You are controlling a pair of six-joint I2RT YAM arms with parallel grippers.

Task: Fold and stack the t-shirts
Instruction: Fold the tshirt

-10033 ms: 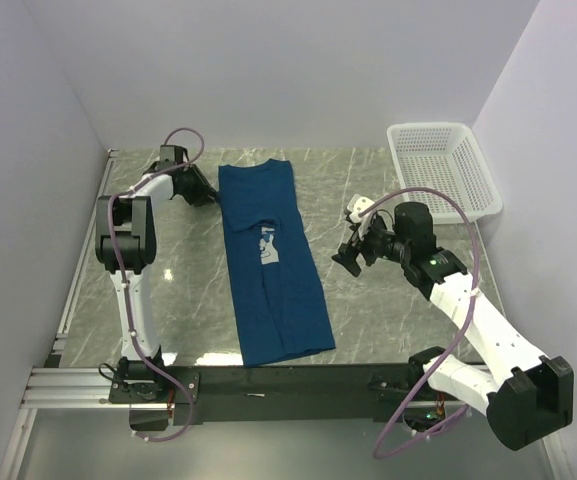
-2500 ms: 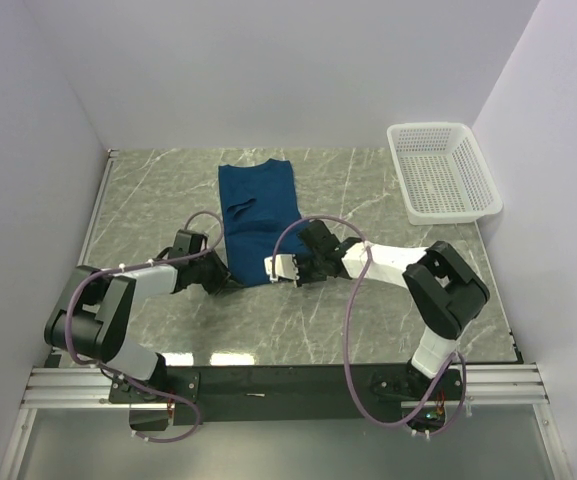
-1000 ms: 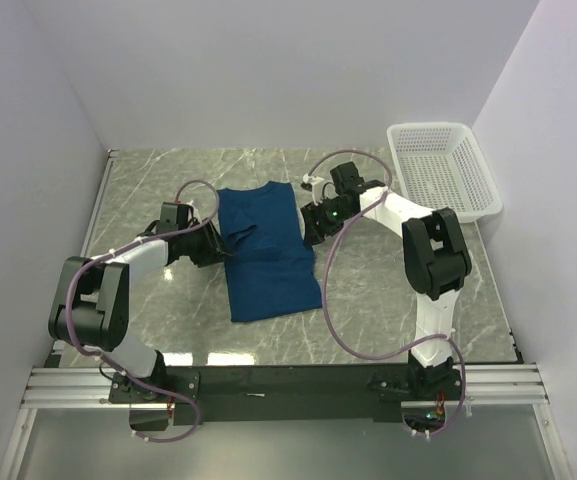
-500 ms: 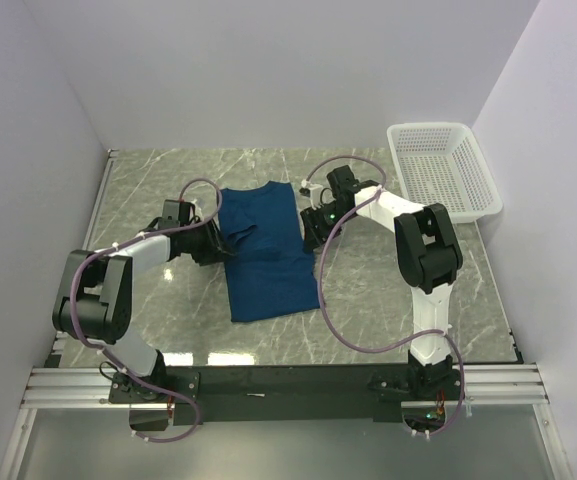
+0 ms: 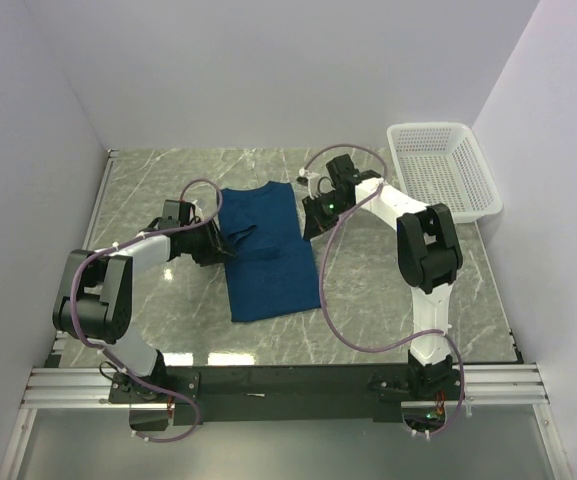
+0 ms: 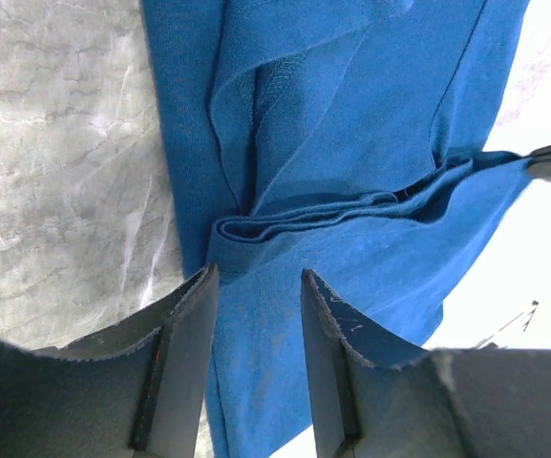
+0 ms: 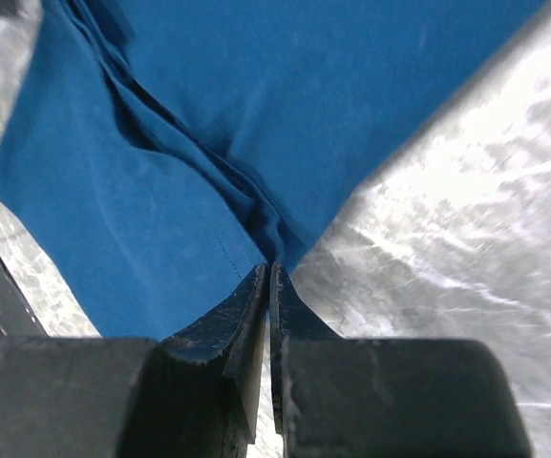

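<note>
The t-shirt (image 5: 266, 262) lies folded on the counter (image 5: 388, 285) between both grippers. The left gripper (image 6: 258, 286) stands parted over the cloth's near edge. The right gripper (image 7: 270, 272) pinches the opposite edge's fold, fingers nearly touching.

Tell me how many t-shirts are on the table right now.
1. A blue t-shirt lies folded in the middle of the table, the left gripper open at its left edge, the right gripper pinching its right edge. Another could hide under its layers.
</note>
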